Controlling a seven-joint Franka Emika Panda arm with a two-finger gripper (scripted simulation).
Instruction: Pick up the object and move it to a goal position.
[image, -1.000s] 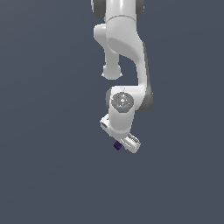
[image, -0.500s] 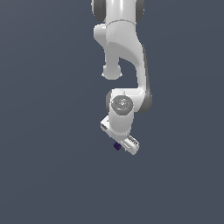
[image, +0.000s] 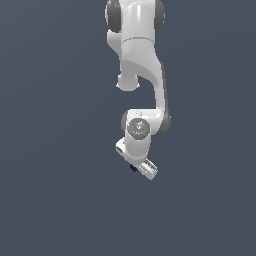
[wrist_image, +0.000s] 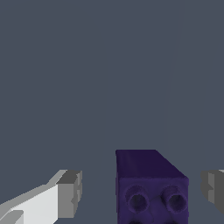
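Indigo cube (wrist_image: 151, 186) between jaws, gaps visible both sides; jaws released, grasping nothing. Two round sockets on near face. White arm (image: 142, 75) hanging above, cube (image: 133, 168) barely showing beneath.

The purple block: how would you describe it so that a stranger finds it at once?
Follow the white arm down to its claw. The dark purple block sits between the fingers, apart from both. It is the only coloured thing, with round holes in one face.

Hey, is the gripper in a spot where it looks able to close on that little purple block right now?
Probably yes. In the wrist view the purple block sits between the two fingers, with open gaps on both sides and nothing else between them. The gripper is open around it.
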